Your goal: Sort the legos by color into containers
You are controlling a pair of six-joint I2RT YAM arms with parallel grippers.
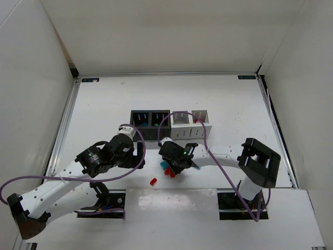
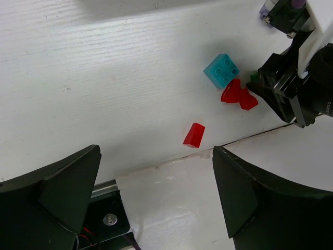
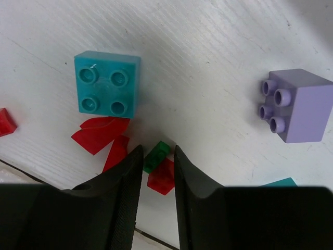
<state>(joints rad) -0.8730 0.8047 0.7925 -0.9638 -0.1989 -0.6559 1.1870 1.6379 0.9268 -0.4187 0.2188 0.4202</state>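
My right gripper [image 1: 174, 167] is low over a cluster of bricks in front of the bins. Its fingers [image 3: 125, 187] stand closely either side of a tiny green brick [image 3: 157, 155], closing on it, with a red brick [image 3: 162, 176] under it. Beside it lie a light blue brick [image 3: 107, 83], red pieces [image 3: 99, 134] and a lilac brick [image 3: 299, 107]. My left gripper [image 2: 156, 151] is open and empty, above the table's near edge. A lone red brick [image 2: 194, 135] lies just beyond it. The black bins [image 1: 139, 115] and white bins [image 1: 181, 124] stand behind.
A raised white board [image 1: 171, 200] covers the near edge between the arm bases, its seam just near the lone red brick [image 1: 153, 182]. A purple cable [image 1: 208, 148] loops over the right arm. White walls close in the table on three sides.
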